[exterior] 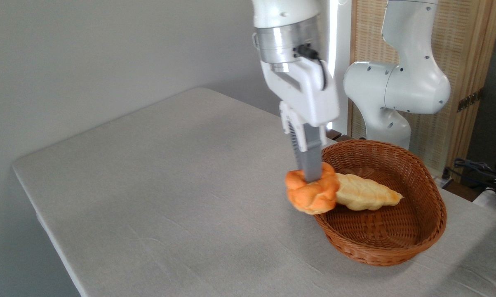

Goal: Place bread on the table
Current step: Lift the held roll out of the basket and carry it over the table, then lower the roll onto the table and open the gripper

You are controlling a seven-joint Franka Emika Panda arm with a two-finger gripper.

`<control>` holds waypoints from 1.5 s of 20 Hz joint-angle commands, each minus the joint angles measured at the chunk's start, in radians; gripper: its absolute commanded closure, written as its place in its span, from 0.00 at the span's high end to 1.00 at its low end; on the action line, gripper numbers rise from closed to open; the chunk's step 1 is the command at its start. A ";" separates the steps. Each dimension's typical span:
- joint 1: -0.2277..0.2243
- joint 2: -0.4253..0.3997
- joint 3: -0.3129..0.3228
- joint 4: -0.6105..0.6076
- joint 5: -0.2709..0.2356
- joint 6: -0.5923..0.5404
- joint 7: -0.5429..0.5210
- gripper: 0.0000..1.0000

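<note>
Arm top cut off by upper edge. Gripper (312, 175) fingertips sunk into bread (311, 193), far finger hidden behind near one; jaws clamped on bread. Bread held over left rim of basket (396, 243), its underside hiding rim there; whether it touches rim unclear. One pale braided loaf (365, 193) inside basket, touching bread. One basket, on table (169, 185), right side.
</note>
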 commanded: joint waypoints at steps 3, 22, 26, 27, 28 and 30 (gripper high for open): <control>-0.005 0.210 -0.161 0.183 -0.042 -0.011 -0.118 0.10; -0.012 0.499 -0.404 0.313 -0.039 0.158 -0.841 1.00; -0.011 0.507 -0.416 0.313 -0.040 0.151 -0.838 1.00; -0.011 0.511 -0.416 0.313 -0.040 0.153 -0.838 1.00; -0.011 0.514 -0.416 0.315 -0.047 0.153 -0.841 1.00; -0.009 0.514 -0.410 0.350 -0.074 0.158 -0.868 1.00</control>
